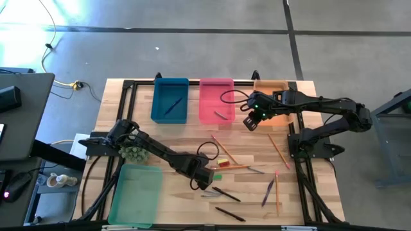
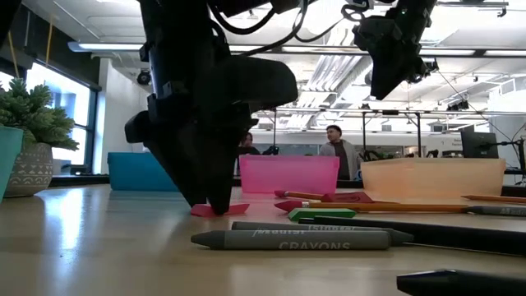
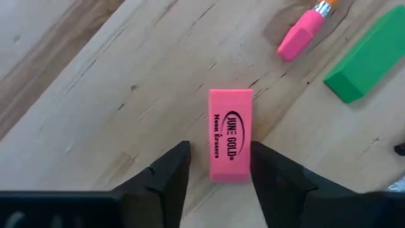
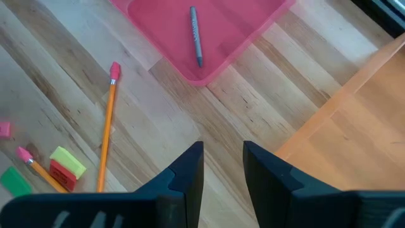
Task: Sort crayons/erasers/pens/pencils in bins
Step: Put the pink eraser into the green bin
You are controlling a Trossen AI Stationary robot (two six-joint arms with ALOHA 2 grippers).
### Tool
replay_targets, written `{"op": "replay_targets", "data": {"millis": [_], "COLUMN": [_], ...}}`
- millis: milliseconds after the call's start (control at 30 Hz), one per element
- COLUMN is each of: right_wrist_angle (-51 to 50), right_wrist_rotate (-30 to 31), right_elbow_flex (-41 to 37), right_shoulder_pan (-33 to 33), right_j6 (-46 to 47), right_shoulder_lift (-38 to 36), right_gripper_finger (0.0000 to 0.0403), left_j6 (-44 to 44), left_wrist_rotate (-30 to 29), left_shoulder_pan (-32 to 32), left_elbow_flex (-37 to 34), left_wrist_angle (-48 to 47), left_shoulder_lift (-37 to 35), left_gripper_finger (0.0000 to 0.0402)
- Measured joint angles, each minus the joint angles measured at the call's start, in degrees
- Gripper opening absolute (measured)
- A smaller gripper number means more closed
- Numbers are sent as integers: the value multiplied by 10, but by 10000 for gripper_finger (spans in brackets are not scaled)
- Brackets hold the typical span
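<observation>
The left claw [image 3: 218,166] is standing tips-down on the tabletop [image 3: 107,95], its spread fingers [image 3: 169,171] straddling the pink eraser [image 3: 230,134], which is lying flat between them. A green eraser [image 3: 367,60] and a pencil's pink tip [image 3: 302,33] are lying just beyond. The right claw [image 4: 223,166] is hovering with fingers slightly parted, empty, between the pink bin [image 4: 209,31], which is holding one grey crayon [image 4: 195,35], and the orange bin [image 4: 354,145].

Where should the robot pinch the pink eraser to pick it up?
Pinch the pink eraser across its two long sides, coming straight down. It lies flat on the table, and the left gripper already has one open finger on each side.
</observation>
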Motion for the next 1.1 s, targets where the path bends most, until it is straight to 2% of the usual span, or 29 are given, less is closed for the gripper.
{"op": "replay_targets", "data": {"millis": [167,300,667,800,1100], "right_wrist_angle": [0,-1,-10,-11,-11], "right_wrist_rotate": [0,0,-2,-3,-4], "right_elbow_flex": [0,0,0,0,0], "right_shoulder_pan": [-1,-2,-1,-1,-1], "right_j6": [-7,-15,-20,-20,-20], "right_shoulder_lift": [0,0,-53,-76,-104], "right_gripper_finger": [103,103,103,103,103], "left_j6": [19,24,25,24,-17], "left_wrist_rotate": [-1,1,56,76,66], "left_shoulder_pan": [-4,-6,-5,-13,-52], "left_elbow_flex": [0,-1,-3,-3,-2], "left_wrist_angle": [3,3,8,6,-44], "left_shoulder_lift": [1,1,-18,-57,-145], "left_gripper_finger": [86,63,62,56,56]}}
